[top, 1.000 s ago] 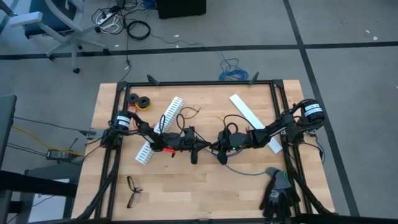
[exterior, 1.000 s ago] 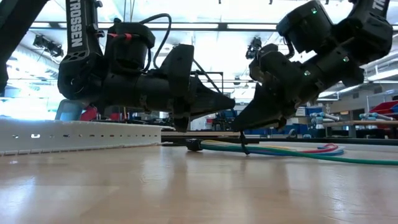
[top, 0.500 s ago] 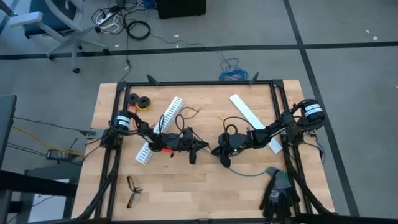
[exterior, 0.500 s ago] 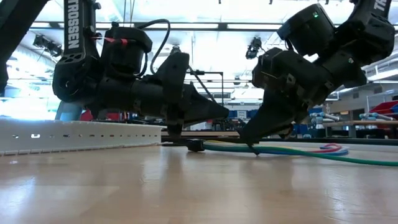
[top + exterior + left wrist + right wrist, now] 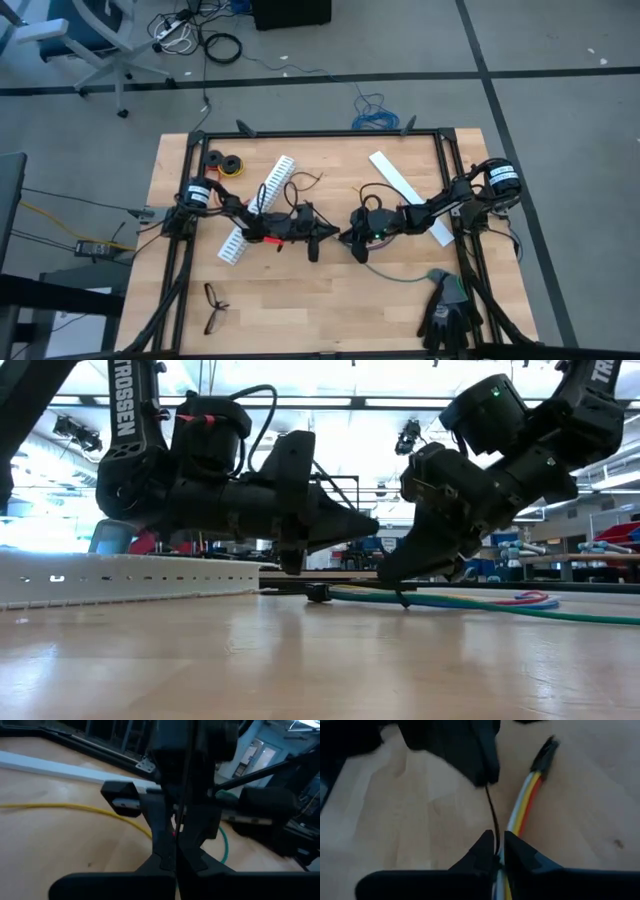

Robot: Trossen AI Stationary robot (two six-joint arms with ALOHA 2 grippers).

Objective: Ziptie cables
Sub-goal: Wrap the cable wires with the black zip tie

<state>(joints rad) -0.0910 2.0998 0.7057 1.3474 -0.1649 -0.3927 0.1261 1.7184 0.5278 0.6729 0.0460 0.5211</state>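
- two grippers meet low over the middle of the surface [image 5: 330,290].
- my right gripper [image 5: 496,851] pinches a ziptie [image 5: 491,815] just beside the cables [image 5: 525,802].
- my left gripper [image 5: 176,865] is pressed together on the ziptie's other end.

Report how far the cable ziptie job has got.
Done: the cables lie gathered side by side. In hand: the right gripper pinches a black ziptie beside them, and the left gripper is shut on a ziptie too. Left: the loop around the bundle is to be pulled tight.
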